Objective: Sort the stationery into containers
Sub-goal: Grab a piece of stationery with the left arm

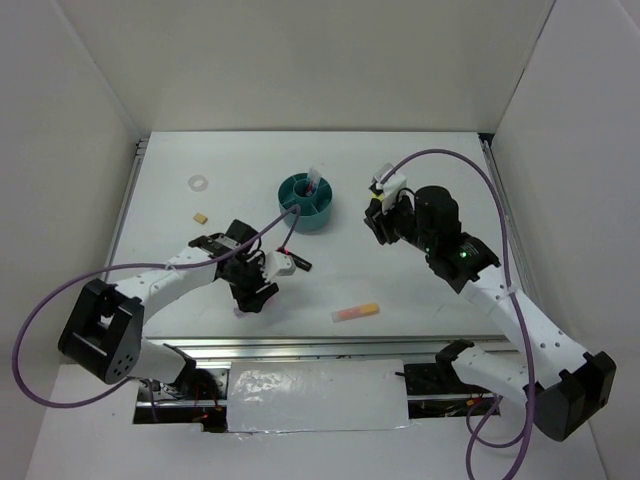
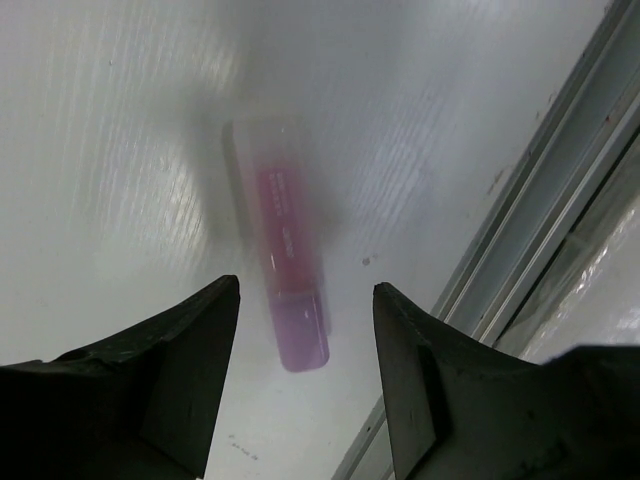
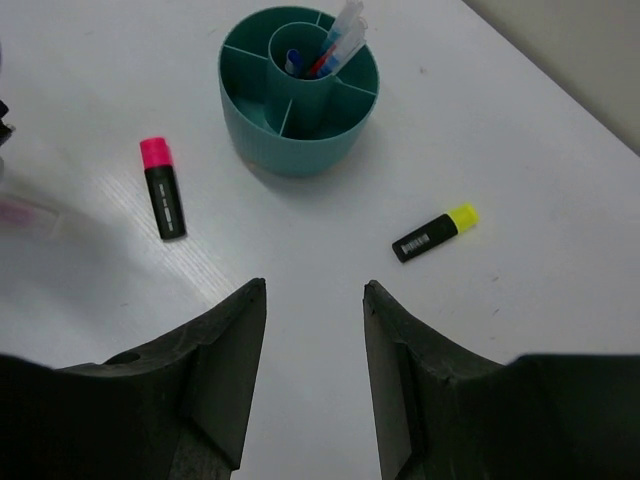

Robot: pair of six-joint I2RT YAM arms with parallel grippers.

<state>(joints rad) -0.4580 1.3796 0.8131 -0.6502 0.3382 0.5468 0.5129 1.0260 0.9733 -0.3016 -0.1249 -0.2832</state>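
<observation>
A lilac stick (image 2: 278, 230) with a clear cap lies flat on the white table, and my left gripper (image 2: 305, 285) hangs open just above its near end, one finger on each side, not touching it. In the top view this gripper (image 1: 252, 293) sits near the front edge. My right gripper (image 3: 314, 284) is open and empty over bare table, right of the teal organizer (image 3: 262, 130). Blue and red pens (image 3: 330, 45) stand in its centre well. A pink-capped highlighter (image 3: 163, 200) and a yellow-capped highlighter (image 3: 435, 232) lie on either side of it.
An orange stick (image 1: 356, 312) lies near the front edge, between the arms. A clear ring (image 1: 199, 183) and a tan eraser (image 1: 200, 216) rest at the far left. The metal rail (image 2: 530, 230) of the table's front edge runs close beside the left gripper.
</observation>
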